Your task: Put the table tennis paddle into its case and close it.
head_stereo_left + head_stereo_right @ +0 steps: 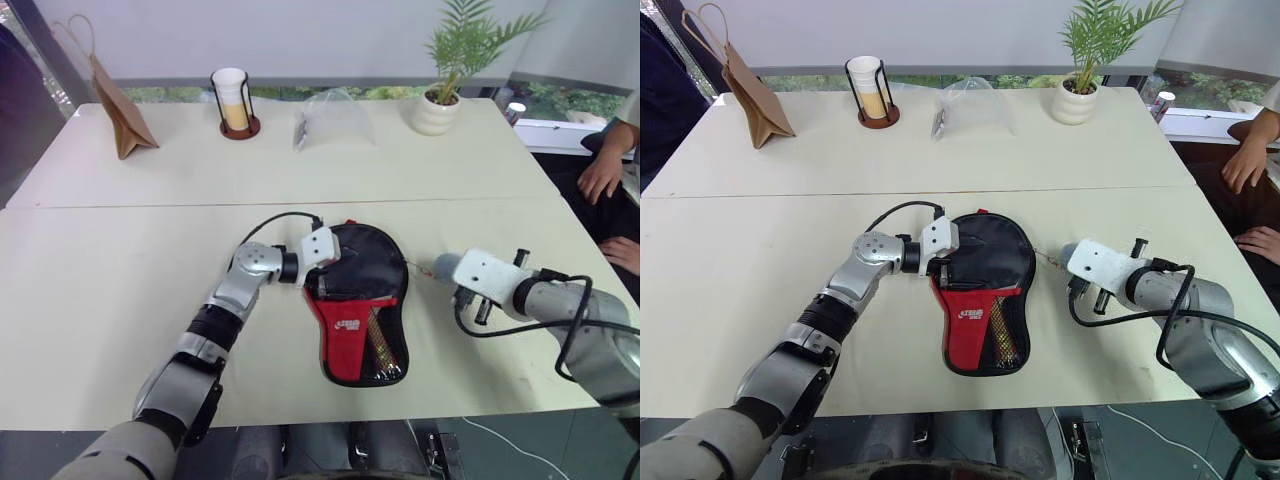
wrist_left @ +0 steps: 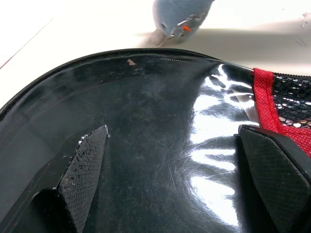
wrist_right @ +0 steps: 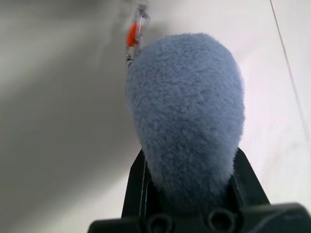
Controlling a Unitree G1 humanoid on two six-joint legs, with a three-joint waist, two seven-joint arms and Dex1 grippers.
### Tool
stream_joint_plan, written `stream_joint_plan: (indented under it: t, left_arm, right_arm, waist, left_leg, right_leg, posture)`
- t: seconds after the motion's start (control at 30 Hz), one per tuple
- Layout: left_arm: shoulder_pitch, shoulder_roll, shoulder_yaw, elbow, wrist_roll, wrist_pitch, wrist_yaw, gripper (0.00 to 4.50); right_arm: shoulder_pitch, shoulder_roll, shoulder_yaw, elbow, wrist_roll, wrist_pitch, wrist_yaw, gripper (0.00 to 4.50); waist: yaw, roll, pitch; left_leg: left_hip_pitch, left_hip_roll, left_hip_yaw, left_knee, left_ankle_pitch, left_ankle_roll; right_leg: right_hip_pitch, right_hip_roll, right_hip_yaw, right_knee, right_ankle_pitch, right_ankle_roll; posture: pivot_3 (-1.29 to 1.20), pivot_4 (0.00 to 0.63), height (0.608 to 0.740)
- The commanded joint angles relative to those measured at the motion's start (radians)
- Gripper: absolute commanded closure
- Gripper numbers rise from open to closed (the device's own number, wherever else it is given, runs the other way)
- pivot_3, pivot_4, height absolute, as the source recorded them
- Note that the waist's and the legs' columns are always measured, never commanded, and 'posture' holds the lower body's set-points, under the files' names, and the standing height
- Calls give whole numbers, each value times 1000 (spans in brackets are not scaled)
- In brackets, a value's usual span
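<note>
I see the paddle-shaped black fabric case (image 1: 358, 312) with its red panel flat on the pale table (image 1: 120, 300). My left gripper (image 2: 180, 160) rests spread wide on it. My right gripper (image 3: 187, 191), beside it, is clamped on a fuzzy grey-blue plush charm.

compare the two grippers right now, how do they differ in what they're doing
The left gripper is open, its fingers spread over the glossy black face of the case. The right gripper is shut on a fuzzy grey-blue plush charm, off the case's right side. The left one sits at the case's round end; the right one holds the charm above bare table. Both have black fingers.
</note>
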Motion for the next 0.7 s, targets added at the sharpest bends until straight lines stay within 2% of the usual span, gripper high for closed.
stream_joint_plan:
  t: [0.03, 0.4, 0.7]
  left_arm:
    - [26, 19, -30, 41, 40, 18, 4, 0]
    - [32, 21, -34, 36, 43, 20, 4, 0]
    - [34, 27, -38, 36, 46, 17, 1, 0]
  right_arm:
    - [8, -28, -5, -38, -36, -85, 23, 4030]
    - [57, -59, -36, -28, -70, -214, 105, 4030]
    - [137, -96, -109, -47, -37, -297, 179, 4030]
  waist:
    - [0, 0, 0]
    - [0, 0, 0]
    - [0, 0, 0]
  left_leg:
    - [0, 0, 0, 0, 0, 0]
    - [1, 0, 0, 0, 0, 0]
    - [1, 0, 0, 0, 0, 0]
  right_leg:
    - [0, 0, 0, 0, 0, 0]
    - [1, 0, 0, 0, 0, 0]
    - [1, 0, 0, 0, 0, 0]
  posture:
    - [0, 150, 740]
    - [0, 150, 740]
    - [0, 150, 740]
